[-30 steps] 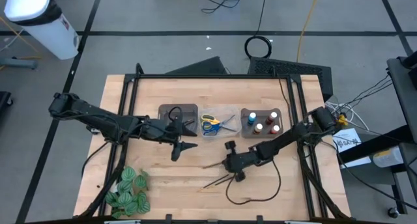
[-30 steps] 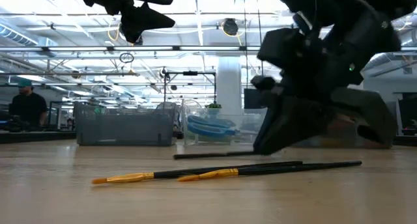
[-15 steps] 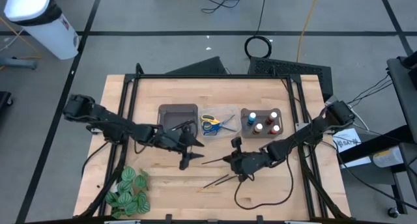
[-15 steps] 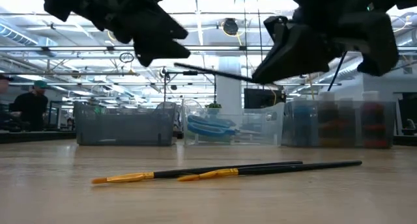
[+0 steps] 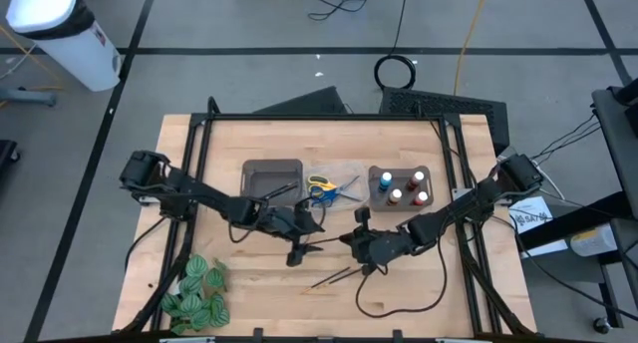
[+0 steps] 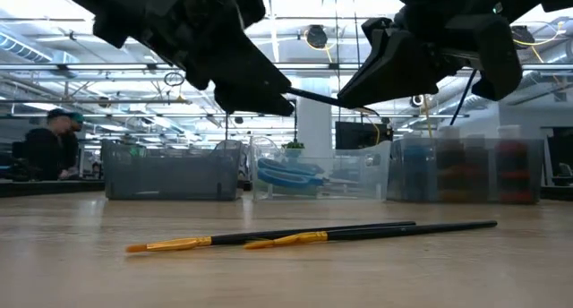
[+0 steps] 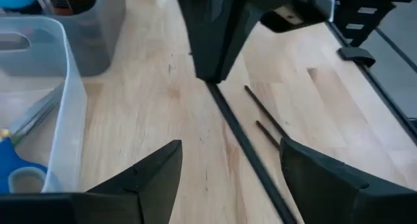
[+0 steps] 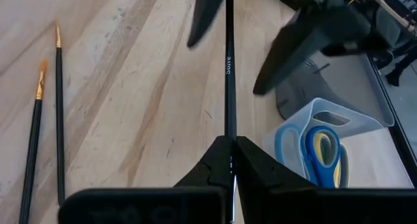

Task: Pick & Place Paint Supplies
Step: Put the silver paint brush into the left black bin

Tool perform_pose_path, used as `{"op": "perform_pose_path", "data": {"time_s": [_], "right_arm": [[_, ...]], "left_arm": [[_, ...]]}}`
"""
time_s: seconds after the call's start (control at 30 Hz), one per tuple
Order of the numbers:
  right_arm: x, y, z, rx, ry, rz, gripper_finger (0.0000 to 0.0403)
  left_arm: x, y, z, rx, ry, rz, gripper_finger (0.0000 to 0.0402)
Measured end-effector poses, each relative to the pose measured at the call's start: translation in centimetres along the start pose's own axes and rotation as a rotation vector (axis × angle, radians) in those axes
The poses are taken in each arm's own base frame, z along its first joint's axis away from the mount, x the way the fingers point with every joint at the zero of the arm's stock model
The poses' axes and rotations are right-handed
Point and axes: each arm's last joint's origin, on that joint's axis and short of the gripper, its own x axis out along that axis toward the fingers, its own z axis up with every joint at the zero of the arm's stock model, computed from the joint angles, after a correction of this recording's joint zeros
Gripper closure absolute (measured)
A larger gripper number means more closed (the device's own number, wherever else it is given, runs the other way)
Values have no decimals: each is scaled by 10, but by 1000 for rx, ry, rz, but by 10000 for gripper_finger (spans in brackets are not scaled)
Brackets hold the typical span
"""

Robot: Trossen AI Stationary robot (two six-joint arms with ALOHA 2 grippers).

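Clamped tight in the closed right gripper (image 8: 228, 142): one thin dark paintbrush (image 8: 229, 61), raised clear of the table (image 5: 239, 263) near its middle, handle pointing left. Held by the bristle end as far as can be judged; bristles themselves hidden by the fingers.

Changed over the last second: brush lifted off the wood, and left gripper (image 5: 306, 240) brought in from the far left beside the grey bin (image 5: 272, 173) to meet it, spreading wider on the way. Now wide open, one finger either side of the free handle, holding nothing, no contact visible yet.

Reads as a hand-over in mid-air, about to happen. Needs the left fingers closing on the handle before any release on the right, otherwise a dropped brush.

Lying on the table just near of the two grippers, side by side with a gap between them: two more brushes (image 6: 269, 238), untouched. Already sorted at the far side: scissors (image 5: 324, 190) in the clear bin (image 5: 351, 171), paint bottles (image 5: 402, 186) in the right-hand bin. Leafy bunch (image 5: 194, 293) at the near left corner, well apart.

Roughly past halfway; brushes left to do.
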Motion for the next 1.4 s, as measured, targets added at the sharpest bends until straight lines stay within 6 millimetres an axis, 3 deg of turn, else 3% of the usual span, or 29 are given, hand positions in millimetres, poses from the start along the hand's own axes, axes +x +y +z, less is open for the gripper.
{"op": "perform_pose_path", "data": {"time_s": [0.17,0.27,0.5,0.57,0.8,0.97,1.17,1.4], "right_arm": [[0,0,0,2,1,-2,403],[0,0,0,2,1,-5,403],[0,0,1,7,-7,9,398],[0,0,1,15,-10,8,398],[-1,1,4,32,-38,8,399],[1,-2,4,173,-56,59,395],[21,6,-21,243,-78,274,307],[47,28,-46,153,7,360,195]], "left_arm": [[5,9,1,-48,25,26,164],[5,13,-1,-61,51,39,200],[4,16,3,-96,44,-19,364],[2,17,8,-103,32,-28,389],[-12,16,15,-111,56,-8,391],[-12,10,12,-111,83,-50,371],[-12,12,13,-107,62,41,353],[-12,12,12,-104,65,39,351]]}}
